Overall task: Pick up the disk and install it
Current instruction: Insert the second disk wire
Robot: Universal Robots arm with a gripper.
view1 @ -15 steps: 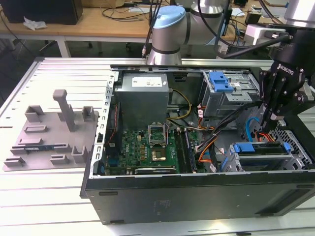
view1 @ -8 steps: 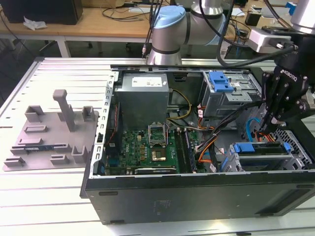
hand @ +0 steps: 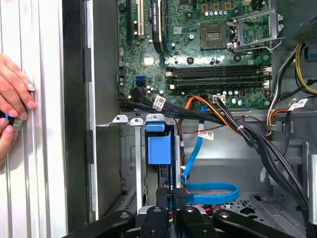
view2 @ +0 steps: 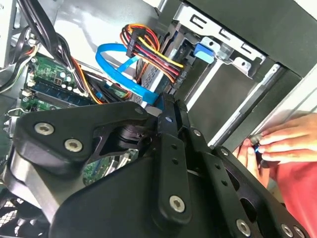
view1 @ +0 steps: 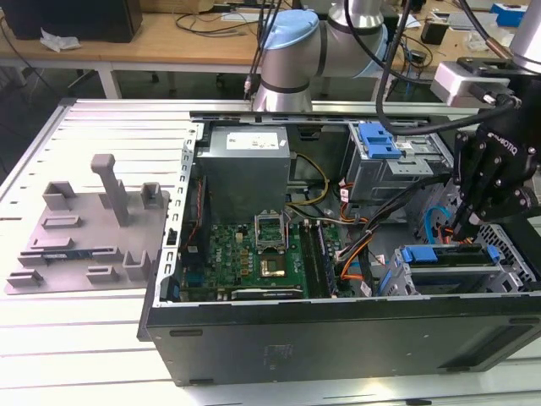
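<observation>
An open computer case (hand: 101, 148) is seen from above, with a green motherboard (hand: 198, 54) laid out inside and a metal processor socket (hand: 252, 27) on it. Bundled black, orange and yellow cables (hand: 237, 129) are draped across the case, and a bright blue flat cable (hand: 210, 193) is looped below them. A blue plastic latch (hand: 159, 146) is set in a metal drive bay. The black gripper (hand: 171, 218) is seen beneath it, its fingers apparently close together. A person's hands are holding a small object over the ribbed table (hand: 44, 148) outside the case.
</observation>
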